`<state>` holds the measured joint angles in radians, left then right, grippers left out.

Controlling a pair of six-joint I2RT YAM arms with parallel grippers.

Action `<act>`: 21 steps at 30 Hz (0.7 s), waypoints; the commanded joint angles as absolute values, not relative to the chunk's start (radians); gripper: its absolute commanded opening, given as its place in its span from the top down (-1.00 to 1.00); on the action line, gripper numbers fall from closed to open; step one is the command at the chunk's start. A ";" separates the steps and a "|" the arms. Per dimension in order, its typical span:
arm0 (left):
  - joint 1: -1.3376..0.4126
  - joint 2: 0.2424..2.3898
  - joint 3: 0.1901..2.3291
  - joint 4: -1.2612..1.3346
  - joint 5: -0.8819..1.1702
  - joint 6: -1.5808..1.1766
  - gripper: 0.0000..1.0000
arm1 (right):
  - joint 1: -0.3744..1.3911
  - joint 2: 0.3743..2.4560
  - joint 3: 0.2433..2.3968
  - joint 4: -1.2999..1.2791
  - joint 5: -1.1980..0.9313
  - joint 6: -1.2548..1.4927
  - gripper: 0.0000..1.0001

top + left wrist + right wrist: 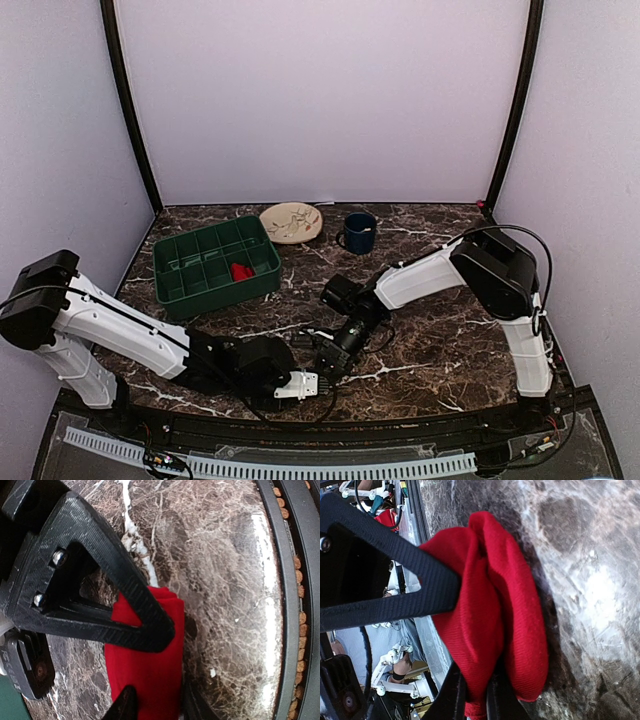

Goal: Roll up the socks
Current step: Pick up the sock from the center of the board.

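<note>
Top external shows the table and green tray but hides the grasp; wrist views alone show the red sock lying on the marble near the front edge, left gripper part open around it and right gripper clamped on it.

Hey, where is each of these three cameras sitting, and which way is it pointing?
Top external: fixed above and behind the arm bases, looking down and forward over the dark marble table. Both whole arms show, with the left gripper and right gripper meeting near the front edge.
Left wrist: on the left arm's wrist, looking past its own black fingers at the red fabric sock between them.
Right wrist: on the right arm's wrist, its fingers pinching the bunched sock.
Shared: both wrist views show the sock and marble.
</note>
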<state>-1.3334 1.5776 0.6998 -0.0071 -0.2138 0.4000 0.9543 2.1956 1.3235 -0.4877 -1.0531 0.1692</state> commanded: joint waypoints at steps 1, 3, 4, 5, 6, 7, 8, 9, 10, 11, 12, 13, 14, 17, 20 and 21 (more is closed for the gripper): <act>-1.339 1.591 0.713 0.004 -0.258 0.410 0.33 | 0.948 2.219 1.333 -0.521 -1.061 0.153 1.00; -1.338 1.595 0.713 0.009 -0.261 0.411 0.33 | 0.948 2.224 1.333 -0.524 -1.063 0.149 1.00; -1.338 1.600 0.714 0.010 -0.265 0.411 0.32 | 0.948 2.225 1.335 -0.527 -1.066 0.145 1.00; -1.339 1.605 0.716 0.007 -0.268 0.411 0.32 | 0.948 2.226 1.337 -0.530 -1.067 0.143 1.00; -1.338 1.612 0.718 0.004 -0.267 0.410 0.32 | 0.949 2.227 1.338 -0.532 -1.067 0.142 1.00; -1.339 1.616 0.718 0.002 -0.265 0.410 0.33 | 0.948 2.228 1.339 -0.535 -1.067 0.139 1.00; -1.339 1.618 0.719 0.002 -0.261 0.408 0.32 | 0.948 2.227 1.340 -0.535 -1.068 0.140 1.00; -1.339 1.621 0.720 0.002 -0.256 0.408 0.32 | 0.948 2.227 1.341 -0.535 -1.068 0.140 1.00; -1.339 1.625 0.722 0.000 -0.252 0.404 0.32 | 0.948 2.227 1.341 -0.535 -1.069 0.140 1.00; -1.338 1.631 0.727 -0.008 -0.247 0.402 0.32 | 0.948 2.227 1.341 -0.536 -1.069 0.139 0.99; -1.338 1.640 0.730 -0.014 -0.242 0.398 0.32 | 0.948 2.227 1.341 -0.535 -1.071 0.138 0.98; -1.337 1.647 0.735 -0.021 -0.239 0.393 0.33 | 0.948 2.226 1.340 -0.535 -1.072 0.139 0.98; -1.336 1.654 0.741 -0.028 -0.234 0.386 0.34 | 0.949 2.226 1.340 -0.535 -1.075 0.138 0.97; -1.322 1.667 0.755 -0.057 -0.201 0.359 0.45 | 0.948 2.227 1.338 -0.534 -1.077 0.138 0.95; -1.313 1.682 0.766 -0.083 -0.189 0.346 0.55 | 0.948 2.224 1.334 -0.532 -1.083 0.138 0.89; -1.311 1.685 0.769 -0.087 -0.186 0.344 0.58 | 0.948 2.223 1.332 -0.532 -1.084 0.140 0.86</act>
